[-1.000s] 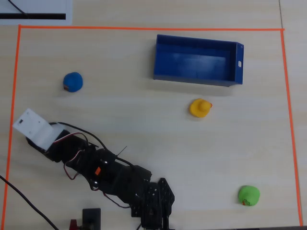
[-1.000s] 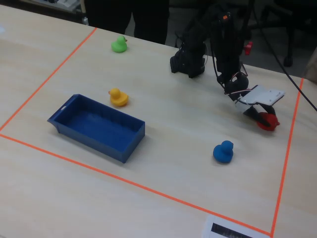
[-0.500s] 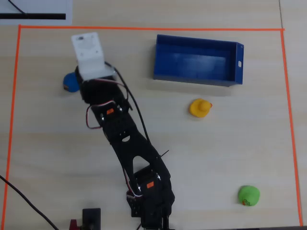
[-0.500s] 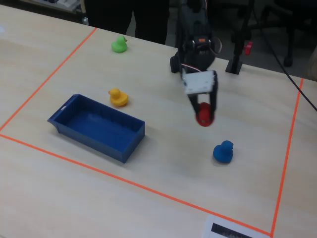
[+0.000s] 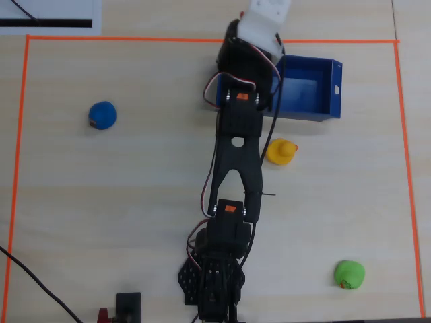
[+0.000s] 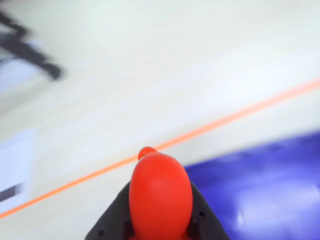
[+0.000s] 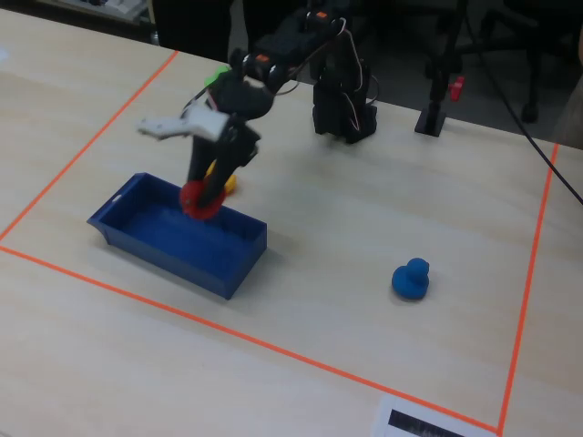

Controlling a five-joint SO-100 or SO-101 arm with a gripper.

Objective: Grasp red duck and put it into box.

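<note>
My pincer point(image 7: 202, 198) is clamped on the red duck point(image 7: 197, 199), which I hold in the air above the box point(image 7: 162, 238); in the fixed view it hangs over the box's far long wall, and the wrist view shows the duck point(image 6: 160, 195) wedged between my two dark jaws with the blue floor point(image 6: 260, 190) off to the right and the orange tape line point(image 6: 225, 120) running beyond. In the overhead view my arm hides the duck and covers the left end of the box point(image 5: 316, 87). I judge the carry nearly done but the drop not quite lined up: the duck seems to sit close to the rim, so I should bring it further over the middle of the blue floor, lower a little so it will not bounce out, and only then let go. The yellow duck point(image 5: 280, 151) lies just beside the box on the tabletop point(image 5: 135, 188), so I would rather not sweep low on that side
</note>
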